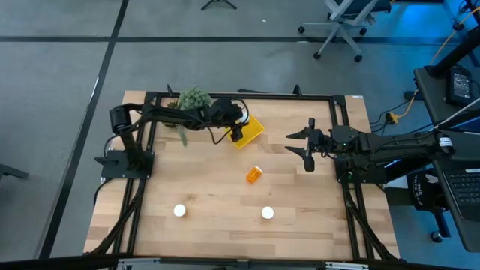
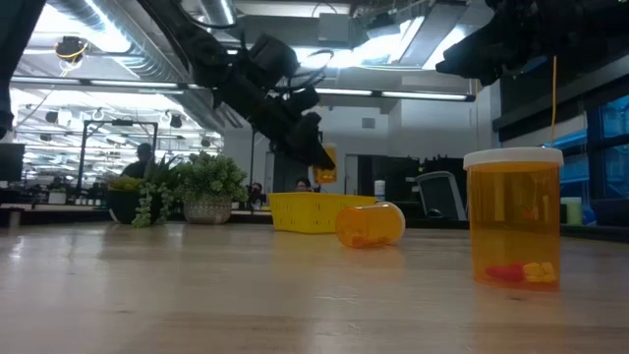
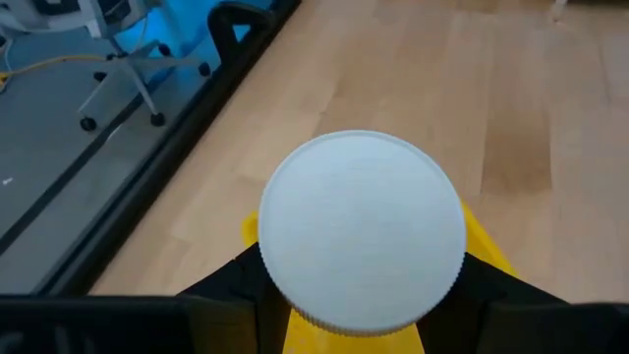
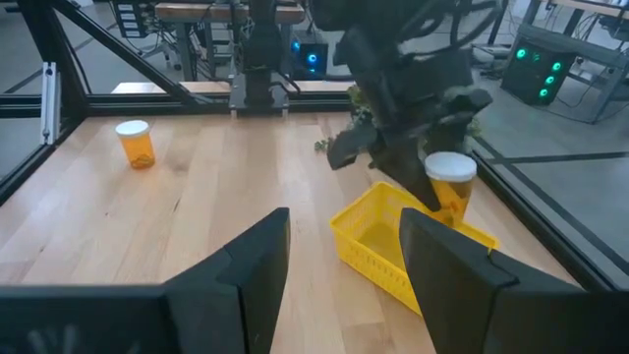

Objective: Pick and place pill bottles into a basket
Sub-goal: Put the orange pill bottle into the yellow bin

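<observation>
Presently we list: left pincer [image 1: 237,135] pinching a pill bottle [image 4: 451,184] over the yellow basket [image 1: 248,131], far centre; right pincer [image 1: 307,146] spread, waiting right. Remaining bottles [image 1: 255,175] on the wooden counter [image 1: 210,195] look light, rigid, slick; we judge the body below the cap the best hold.

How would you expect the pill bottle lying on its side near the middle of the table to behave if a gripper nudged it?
The tipped pill bottle is a smooth cylinder lying on bare wood, so it would probably roll. It looks nearly empty, with few pills visible in the low view, so it is likely light. Its plastic looks rigid and perhaps slippery.
</observation>
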